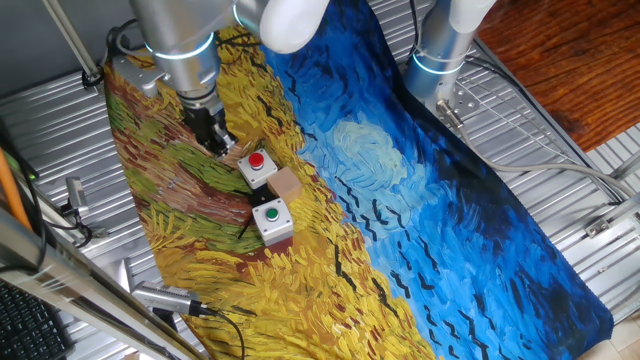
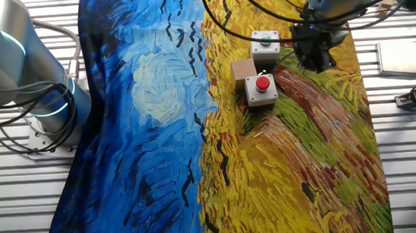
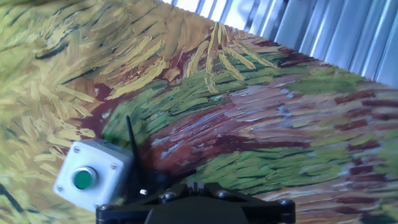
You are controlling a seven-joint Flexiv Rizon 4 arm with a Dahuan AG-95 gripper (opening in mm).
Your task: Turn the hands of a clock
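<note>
No lettering, number, brand or sign can be read in any view. The two grey button boxes, one with a red button (image 1: 257, 161) and one with a green button (image 1: 271, 212), carry no legible labels, and the painted cloth (image 1: 420, 200) shows brushwork only.

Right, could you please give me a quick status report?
End effector raised beside red-button grey box, jaws closed and empty. No clock visible. Green-button grey box and small brown cardboard block close by.
</note>
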